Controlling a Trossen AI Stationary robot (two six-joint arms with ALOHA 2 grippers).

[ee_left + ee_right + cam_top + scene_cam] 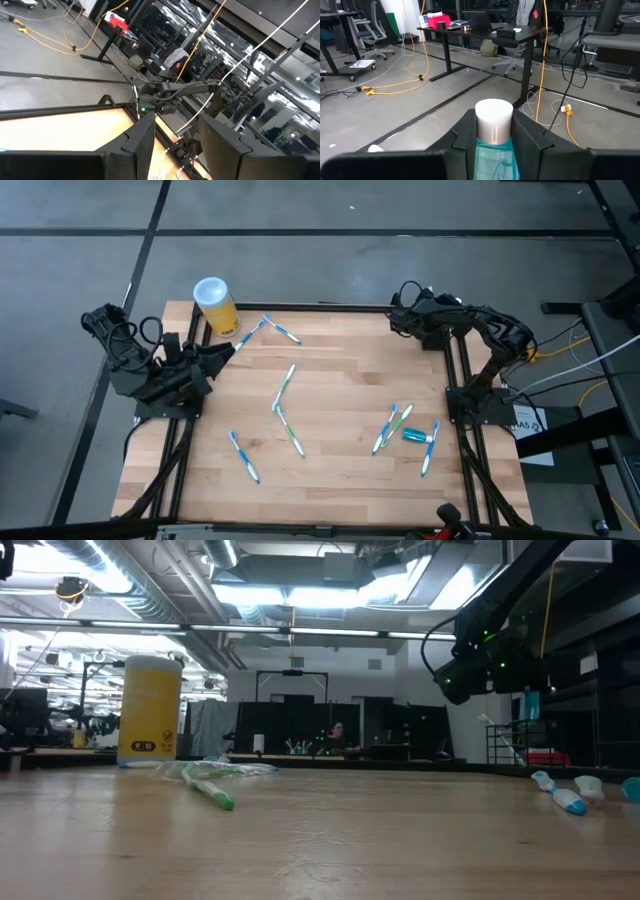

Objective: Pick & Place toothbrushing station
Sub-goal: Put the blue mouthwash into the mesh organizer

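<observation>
The right claw (pixel 492 135) hangs over the worktop's (pixel 340 380) far right corner, its fingers (pixel 527 131) clamped on a teal tube with a white cap (pixel 493 120). The left claw (pixel 175 145) waits above the left edge, fingers parted and holding nothing. A yellow cup (pixel 215 304) stands at the far left corner, toothbrushes (pixel 290 410) scattered across the wood. No black station is visible in any view.

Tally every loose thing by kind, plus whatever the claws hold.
Toothbrushes: 8
Yellow cup: 1
Loose teal tube: 1
Held teal tube, in right claw: 1
Total: 11
</observation>
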